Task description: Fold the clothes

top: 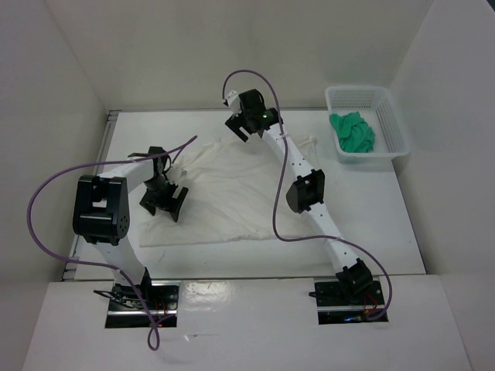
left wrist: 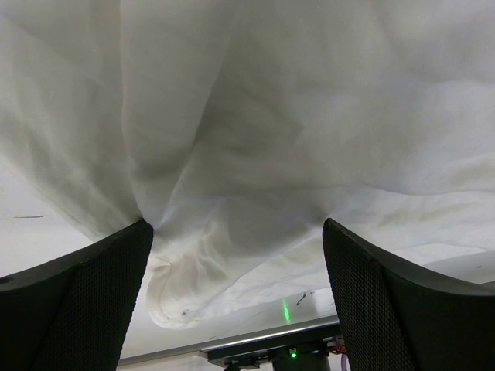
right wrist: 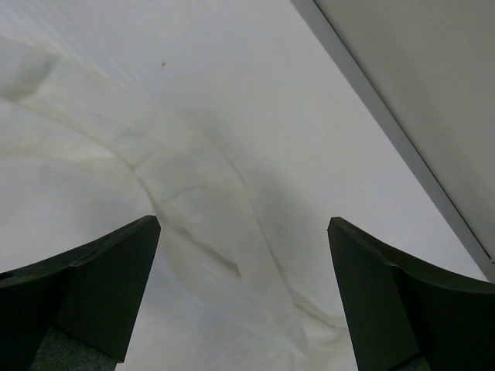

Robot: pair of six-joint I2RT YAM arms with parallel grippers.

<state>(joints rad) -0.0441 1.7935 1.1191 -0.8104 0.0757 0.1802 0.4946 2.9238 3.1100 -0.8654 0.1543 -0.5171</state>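
— What's on the left?
— The left gripper [top: 164,205], jaws wide apart over the garment's [top: 224,193] wrinkled left part, gripping nothing.
— And the garment?
— Spread mid-table [top: 371,216].
— Further right?
— The right gripper [top: 243,130], wide open too, above the far hem. A basket [top: 390,127] holds a green cloth [top: 353,131].

White garment [top: 232,193] spread on table [top: 371,216], L gripper [top: 164,202] above its left part, R gripper [top: 241,125] at far edge; green cloth [top: 353,131] in basket [top: 398,133].
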